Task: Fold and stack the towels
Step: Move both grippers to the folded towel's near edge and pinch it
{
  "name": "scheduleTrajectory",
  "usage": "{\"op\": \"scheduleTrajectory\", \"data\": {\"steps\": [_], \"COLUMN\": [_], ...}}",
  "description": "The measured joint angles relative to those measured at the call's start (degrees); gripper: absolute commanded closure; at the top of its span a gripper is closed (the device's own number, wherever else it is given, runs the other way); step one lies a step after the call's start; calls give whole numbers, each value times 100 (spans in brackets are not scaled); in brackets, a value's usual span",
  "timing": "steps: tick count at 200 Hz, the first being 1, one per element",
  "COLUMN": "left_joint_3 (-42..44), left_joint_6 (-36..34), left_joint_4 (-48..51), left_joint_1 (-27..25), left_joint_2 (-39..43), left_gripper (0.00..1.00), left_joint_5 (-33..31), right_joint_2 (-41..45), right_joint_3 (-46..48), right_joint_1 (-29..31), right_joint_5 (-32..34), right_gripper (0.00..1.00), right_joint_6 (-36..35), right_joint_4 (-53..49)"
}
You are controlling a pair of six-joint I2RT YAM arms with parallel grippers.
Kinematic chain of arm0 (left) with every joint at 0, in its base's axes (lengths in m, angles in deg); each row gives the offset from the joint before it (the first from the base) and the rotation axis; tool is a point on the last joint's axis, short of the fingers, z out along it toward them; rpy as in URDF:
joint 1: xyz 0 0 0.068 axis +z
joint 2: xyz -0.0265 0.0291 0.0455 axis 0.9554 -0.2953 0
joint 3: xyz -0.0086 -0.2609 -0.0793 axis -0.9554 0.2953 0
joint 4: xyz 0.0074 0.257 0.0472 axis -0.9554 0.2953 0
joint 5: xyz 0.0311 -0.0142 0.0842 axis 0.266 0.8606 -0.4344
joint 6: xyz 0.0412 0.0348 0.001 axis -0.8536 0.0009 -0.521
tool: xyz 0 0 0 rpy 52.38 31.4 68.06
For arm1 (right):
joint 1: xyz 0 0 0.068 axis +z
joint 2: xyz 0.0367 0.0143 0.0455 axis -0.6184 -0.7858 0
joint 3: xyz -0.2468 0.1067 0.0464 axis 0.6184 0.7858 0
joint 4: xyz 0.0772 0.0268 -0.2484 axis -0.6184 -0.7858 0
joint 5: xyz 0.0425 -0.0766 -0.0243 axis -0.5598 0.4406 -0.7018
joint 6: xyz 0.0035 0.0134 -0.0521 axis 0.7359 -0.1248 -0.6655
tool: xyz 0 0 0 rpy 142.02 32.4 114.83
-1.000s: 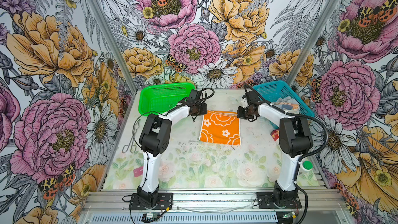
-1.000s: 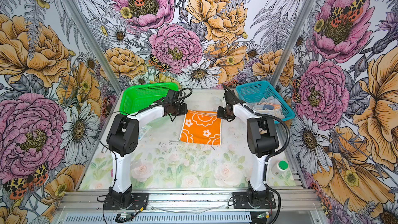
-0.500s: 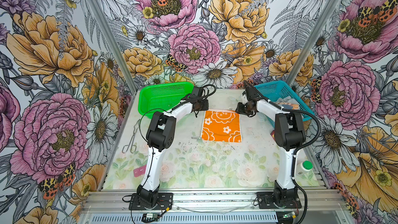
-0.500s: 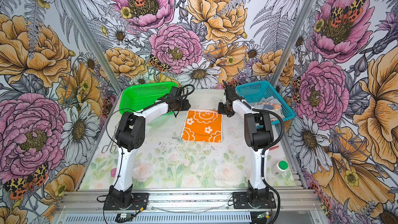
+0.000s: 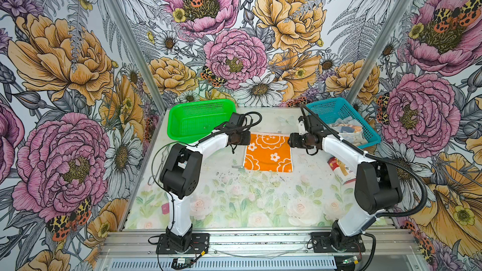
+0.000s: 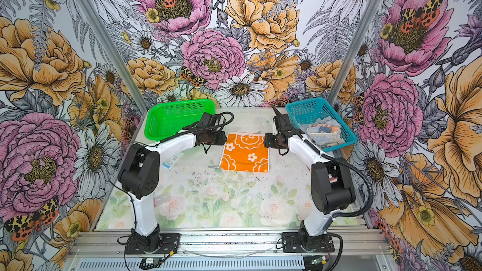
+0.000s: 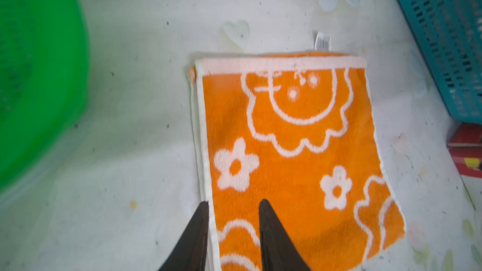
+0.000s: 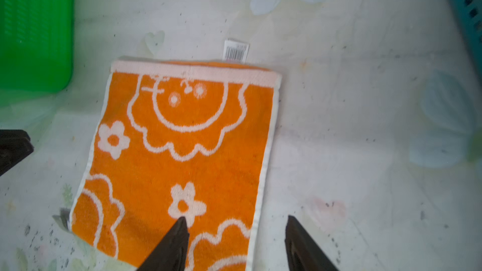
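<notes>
An orange towel with white flower outlines lies folded and flat on the table at the centre back, seen in both top views. My left gripper is open at the towel's left edge. In the left wrist view its jaws straddle the white hem of the towel. My right gripper is open at the right edge. In the right wrist view one finger is over the towel and the other over bare table. More towels lie bunched in the teal basket.
A green basket stands at the back left and a teal basket at the back right. A red-white carton lies by the right arm. A white-blue sachet lies beside the left arm.
Both grippers have opened and let go of the orange towel's far edge. The towel now lies flat, folded over. Both arms pushed back, then drew slightly forward.
</notes>
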Motion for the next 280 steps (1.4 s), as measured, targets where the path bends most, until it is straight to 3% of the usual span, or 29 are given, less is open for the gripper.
{"op": "scheduleTrajectory", "data": {"steps": [26,54,95,171,223,264,280], "left_joint_3": [1038,1606,1749,2090,2177,2243,2251], "left_joint_6": [111,332,581,710,706,684,684], "left_joint_4": [79,-131,-426,-586,-772,-997,-1023], "left_joint_1": [-227,-452,-684,-584,-426,-326,-326], "left_joint_2": [826,1038,879,658,616,619,619], "left_gripper": [68,71,73,71,61,57,57], "left_joint_5": [4,13,-61,-354,-120,199,323], "right_joint_2": [369,358,326,293,293,295,299], "right_joint_3": [973,1475,1657,1954,1989,2072,2087], "right_joint_1": [411,514,514,514,514,514,514], "right_joint_5": [-138,-162,-131,11,59,35,15], "right_gripper": [40,42,42,43,55,75,88], "right_joint_6": [330,595,802,1023,1034,1049,1001], "right_joint_4": [149,345,619,815,831,907,909]}}
